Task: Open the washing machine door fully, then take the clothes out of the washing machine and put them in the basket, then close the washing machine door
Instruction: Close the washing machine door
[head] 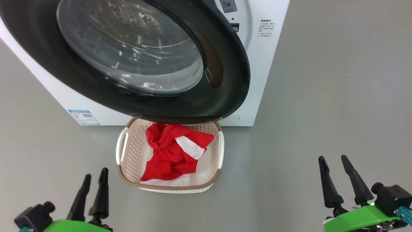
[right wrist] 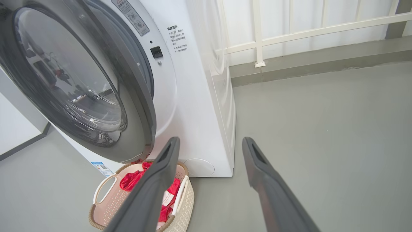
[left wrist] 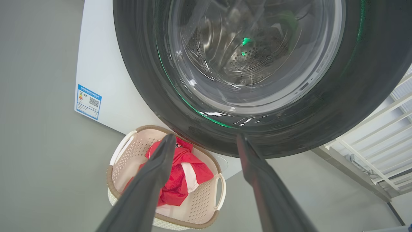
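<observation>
Over grey floor (head: 322, 96), both jaws hover parted, flanking the basket (head: 131, 151).

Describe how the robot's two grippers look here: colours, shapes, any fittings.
The left gripper and right gripper match: two long, tapering black fingers each, rising from a bright green base. A black block with a round knob sits beside each base, with a small teal fitting at its edge.

Door (head: 225, 83) low over basket (head: 167, 188) rear

Bright, even light; glare streaks the door glass (head: 128, 45).
</observation>
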Tool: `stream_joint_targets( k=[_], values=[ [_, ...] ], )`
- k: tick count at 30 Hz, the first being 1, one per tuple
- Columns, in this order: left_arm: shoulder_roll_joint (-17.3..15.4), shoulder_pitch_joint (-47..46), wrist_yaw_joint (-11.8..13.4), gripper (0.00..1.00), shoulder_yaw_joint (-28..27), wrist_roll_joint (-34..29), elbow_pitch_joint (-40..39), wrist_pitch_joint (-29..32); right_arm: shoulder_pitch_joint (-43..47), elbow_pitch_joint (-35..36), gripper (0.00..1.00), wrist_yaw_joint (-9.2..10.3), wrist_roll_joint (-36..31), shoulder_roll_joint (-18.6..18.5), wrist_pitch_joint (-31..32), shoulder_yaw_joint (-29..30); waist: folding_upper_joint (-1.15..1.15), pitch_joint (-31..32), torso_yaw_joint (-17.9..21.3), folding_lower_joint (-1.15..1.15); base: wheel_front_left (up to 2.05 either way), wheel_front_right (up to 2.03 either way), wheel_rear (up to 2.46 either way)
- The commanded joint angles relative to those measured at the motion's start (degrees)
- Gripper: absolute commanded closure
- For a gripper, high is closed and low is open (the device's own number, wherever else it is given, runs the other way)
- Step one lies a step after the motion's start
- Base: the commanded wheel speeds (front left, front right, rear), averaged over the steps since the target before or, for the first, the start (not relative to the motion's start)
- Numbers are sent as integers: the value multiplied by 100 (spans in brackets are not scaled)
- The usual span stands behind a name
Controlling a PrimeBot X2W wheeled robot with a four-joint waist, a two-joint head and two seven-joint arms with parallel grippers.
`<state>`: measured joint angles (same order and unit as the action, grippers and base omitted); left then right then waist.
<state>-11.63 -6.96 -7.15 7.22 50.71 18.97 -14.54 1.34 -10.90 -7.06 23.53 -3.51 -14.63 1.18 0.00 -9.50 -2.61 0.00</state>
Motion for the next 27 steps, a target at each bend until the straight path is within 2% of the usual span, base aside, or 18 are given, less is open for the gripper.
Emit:
stream_joint_targets(
  k=[1,10,17,21,27],
  values=[
    [-69,27,-34,0,-312,-230,-160,-46,55,129,0,-43,-87,-90,-37,-102,0,4,0,0,0,0,0],
    [328,296,-34,0,-946,-2116,-507,-46,79,144,0,-43,-103,-82,-37,-44,0,3,-45,0,0,0,0],
    [599,469,-34,0,-1285,-3334,-977,-46,92,162,0,-43,-115,-78,-37,-27,0,32,-51,0,0,0,0],
    [706,579,-34,0,-1337,-3757,-1186,-46,98,171,0,-43,-112,-73,-37,-23,0,49,-47,0,0,0,0],
    [773,619,-34,0,-1315,-3854,-1191,-46,88,176,0,-43,-112,-63,-37,-18,0,38,-46,0,0,0,0]
  ],
)
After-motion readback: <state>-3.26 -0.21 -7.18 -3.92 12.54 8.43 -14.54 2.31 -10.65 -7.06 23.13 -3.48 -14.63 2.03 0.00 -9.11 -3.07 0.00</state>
